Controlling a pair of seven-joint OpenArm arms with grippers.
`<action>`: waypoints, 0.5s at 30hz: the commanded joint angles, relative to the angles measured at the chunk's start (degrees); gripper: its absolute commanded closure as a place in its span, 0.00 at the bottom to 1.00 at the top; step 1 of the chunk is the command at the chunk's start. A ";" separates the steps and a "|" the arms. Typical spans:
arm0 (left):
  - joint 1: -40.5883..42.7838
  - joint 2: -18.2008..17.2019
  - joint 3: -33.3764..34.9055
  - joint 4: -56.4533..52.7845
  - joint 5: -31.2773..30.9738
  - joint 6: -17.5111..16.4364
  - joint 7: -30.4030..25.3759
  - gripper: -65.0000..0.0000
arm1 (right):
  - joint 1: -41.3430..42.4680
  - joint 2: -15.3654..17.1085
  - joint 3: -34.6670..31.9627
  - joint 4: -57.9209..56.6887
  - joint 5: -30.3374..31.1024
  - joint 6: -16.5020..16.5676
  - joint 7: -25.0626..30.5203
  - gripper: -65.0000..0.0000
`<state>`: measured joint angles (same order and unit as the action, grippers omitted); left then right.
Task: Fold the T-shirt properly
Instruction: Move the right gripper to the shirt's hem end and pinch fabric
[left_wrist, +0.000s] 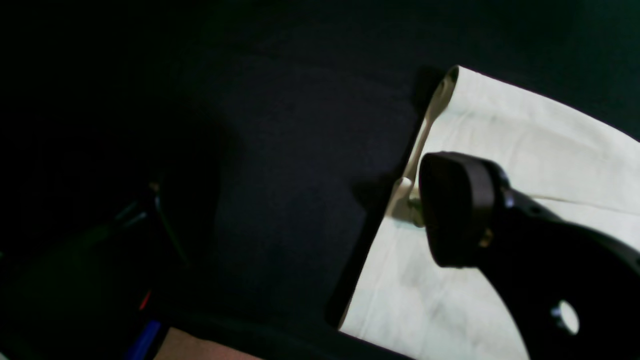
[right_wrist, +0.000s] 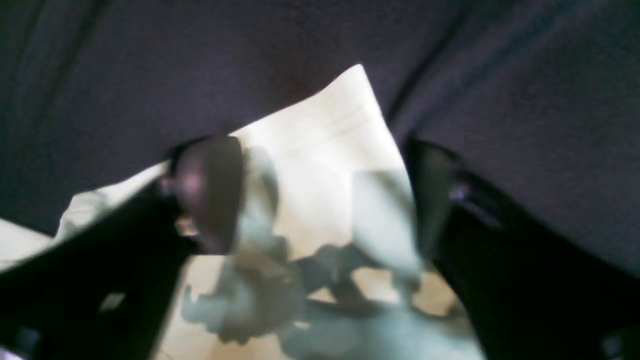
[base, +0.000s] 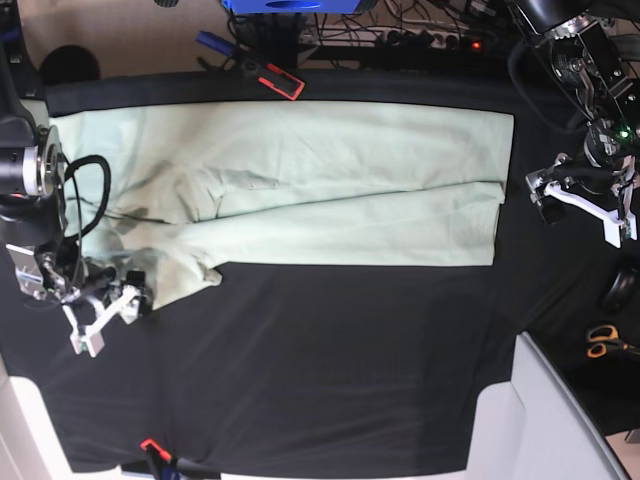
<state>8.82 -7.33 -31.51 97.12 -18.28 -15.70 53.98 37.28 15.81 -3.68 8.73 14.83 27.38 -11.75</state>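
Observation:
The T-shirt (base: 300, 170) lies flat along the back of the black tablecloth (base: 330, 360), pale mint-green and folded into a long band. At its lower left corner my right gripper (base: 118, 302) has a finger on each side of a pointed cloth corner (right_wrist: 325, 150). In the blurred right wrist view the right gripper (right_wrist: 320, 195) has its jaws apart and nothing pinched. My left gripper (base: 578, 203) hovers open just off the shirt's right edge. One of its fingers (left_wrist: 460, 210) sits over the shirt's layered edge (left_wrist: 525, 140).
A red-and-black tool (base: 280, 82) lies at the table's back edge, near cables and a blue object (base: 290, 5). Orange-handled scissors (base: 603, 342) rest off the table at right. A white panel (base: 560, 420) stands at the lower right.

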 joint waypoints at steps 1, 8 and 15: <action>-0.51 -0.89 -0.19 0.77 -0.40 0.01 -1.18 0.04 | 1.54 0.41 -0.14 0.45 0.25 0.62 0.19 0.54; -0.60 -0.89 0.08 0.68 -0.40 0.01 -1.18 0.04 | 1.36 0.85 0.30 1.86 0.42 0.27 0.19 0.99; -0.78 -0.89 0.17 -0.46 -0.40 0.01 -1.18 0.04 | -6.20 0.93 0.39 17.16 0.60 0.62 -8.78 1.00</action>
<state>8.54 -7.31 -31.14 95.81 -18.28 -15.70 53.95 29.50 15.94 -3.60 25.23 14.90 27.53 -21.19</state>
